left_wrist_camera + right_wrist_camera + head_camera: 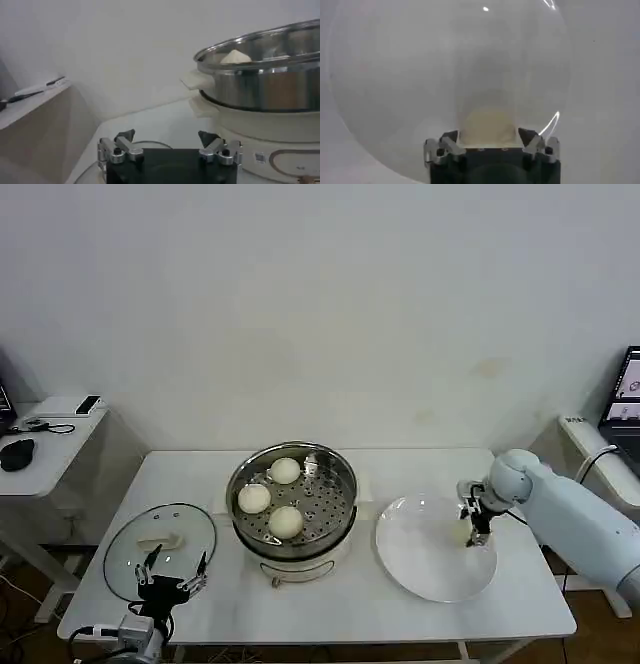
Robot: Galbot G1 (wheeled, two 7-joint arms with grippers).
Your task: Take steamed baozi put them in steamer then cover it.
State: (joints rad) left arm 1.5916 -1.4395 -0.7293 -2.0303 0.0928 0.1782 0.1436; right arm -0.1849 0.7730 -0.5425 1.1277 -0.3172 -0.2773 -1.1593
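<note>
The steamer (292, 506) stands at the centre of the white table (340, 604), a steel pot on a white base, uncovered. Three steamed baozi lie on its perforated tray: one at 12 o'clock (285, 471), one at 9 o'clock (254, 498), one at 6 o'clock (287, 522). The tray's 3 o'clock side is bare.

The glass cover (160, 549) lies flat on the table at the steamer's 8 o'clock, close beside it, cream handle uppermost.

The white plate (436, 546) sits at the steamer's 3 o'clock, just beside the base. The fourth baozi (460, 531) rests on it, toward the plate's 2 o'clock.

Right gripper (478, 529): lowered over the plate, fingers spread either side of the fourth baozi (487, 127). In the right wrist view the bun sits between the two open fingertips of the right gripper (488, 137); whether they touch it cannot be told. The bun is on the plate, not lifted.

Left gripper (176, 574): positioned at the near rim of the cover, at its 6 o'clock, fingers wide apart and holding nothing. In the left wrist view the left gripper (167, 142) faces the back wall, the steamer (260, 85) off to the right, one baozi (235, 57) visible above the pot rim.
</note>
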